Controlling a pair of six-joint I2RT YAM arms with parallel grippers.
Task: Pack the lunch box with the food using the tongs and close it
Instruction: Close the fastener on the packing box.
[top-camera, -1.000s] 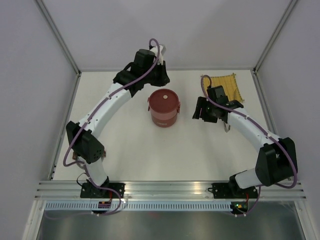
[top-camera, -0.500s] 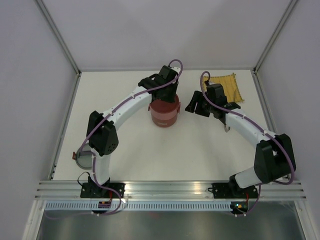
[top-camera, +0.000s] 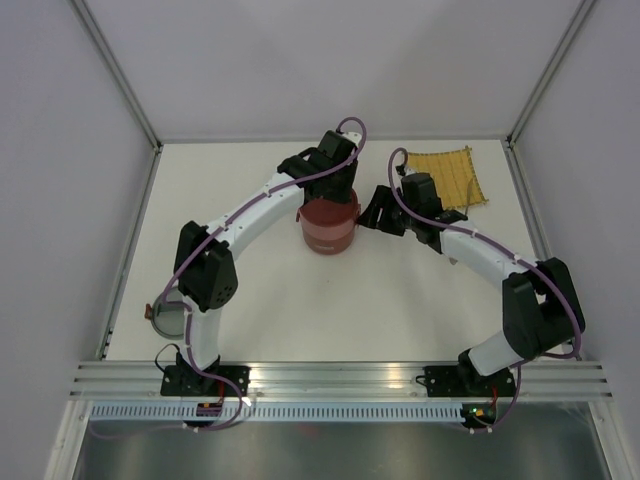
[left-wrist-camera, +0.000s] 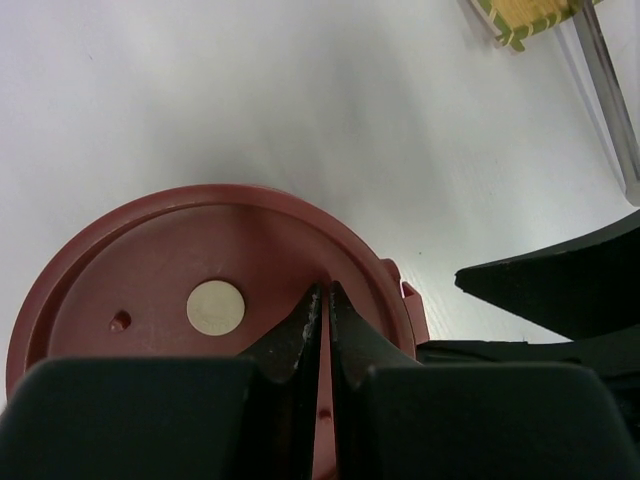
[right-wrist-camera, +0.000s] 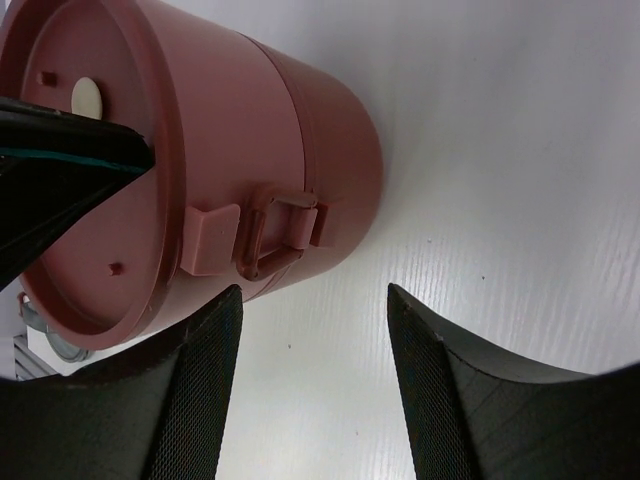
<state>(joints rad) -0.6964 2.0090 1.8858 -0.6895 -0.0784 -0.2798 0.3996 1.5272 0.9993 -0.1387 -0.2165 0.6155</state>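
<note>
The lunch box (top-camera: 328, 232) stands as a dark-red stack with its lid on, a pale knob (left-wrist-camera: 215, 307) at the lid's centre. My left gripper (top-camera: 337, 192) is above it, shut, its tips (left-wrist-camera: 325, 292) over the lid just right of the knob, nothing between them. My right gripper (top-camera: 384, 214) is open beside the box's right wall; in the right wrist view its fingers (right-wrist-camera: 205, 380) frame bare table below the side clasp (right-wrist-camera: 268, 236), touching nothing. A silver arm of the tongs (left-wrist-camera: 606, 95) lies by the mat. The food is out of view.
A yellow woven mat (top-camera: 450, 178) lies at the back right. A round red-rimmed piece with a grey inside (top-camera: 168, 319) sits at the table's left edge by my left arm's elbow. Pale walls close off the table on three sides.
My left arm came down to right above the box's lid and its jaws closed a little further. My right gripper moved left, closer to the box's side.
</note>
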